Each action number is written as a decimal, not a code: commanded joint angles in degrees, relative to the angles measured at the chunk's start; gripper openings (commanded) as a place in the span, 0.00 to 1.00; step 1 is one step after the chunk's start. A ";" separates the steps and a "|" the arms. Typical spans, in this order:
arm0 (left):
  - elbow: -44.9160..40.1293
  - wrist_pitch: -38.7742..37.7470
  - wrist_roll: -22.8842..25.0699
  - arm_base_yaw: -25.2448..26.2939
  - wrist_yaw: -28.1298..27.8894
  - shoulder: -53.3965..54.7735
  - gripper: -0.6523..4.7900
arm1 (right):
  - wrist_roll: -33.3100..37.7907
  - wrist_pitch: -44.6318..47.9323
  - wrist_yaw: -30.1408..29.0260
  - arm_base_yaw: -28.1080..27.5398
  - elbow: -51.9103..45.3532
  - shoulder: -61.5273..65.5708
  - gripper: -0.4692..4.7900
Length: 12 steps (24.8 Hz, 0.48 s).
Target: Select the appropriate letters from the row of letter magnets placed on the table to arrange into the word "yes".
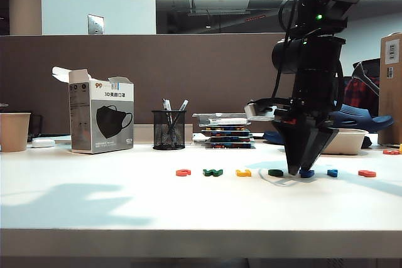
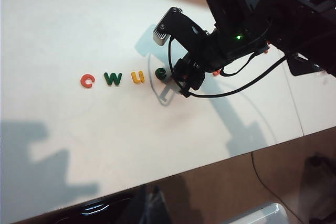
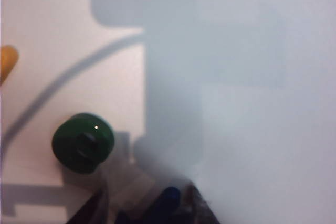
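The row of letter magnets lies across the white table: red-orange, green W-shaped, yellow, dark green rounded, dark blue, light blue, red-orange. My right gripper points straight down onto the dark blue letter. In the right wrist view the dark blue letter sits between the two dark fingertips of the right gripper, jaws open, a gap showing on one side. The dark green letter lies just beside them. My left gripper is out of view.
A mask box, a mesh pen cup, a paper cup and a stack of flat trays stand along the back. A pale dish sits behind the right arm. The left wrist view shows the table's front edge.
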 commanded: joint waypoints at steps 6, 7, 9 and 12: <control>0.15 0.39 0.24 -0.04 -0.31 -0.15 0.11 | -0.09 -0.98 0.44 0.07 0.13 0.11 0.35; 0.15 0.42 0.24 -0.04 -0.33 -0.15 0.11 | -0.07 -1.07 1.14 0.07 0.13 0.13 0.34; 0.15 0.39 0.24 -0.04 -0.33 -0.15 0.11 | -0.07 -1.18 3.23 0.07 0.13 0.13 0.30; 0.15 0.39 0.24 -0.04 -0.33 -0.15 0.11 | -0.09 -1.11 3.98 0.07 0.13 0.13 0.28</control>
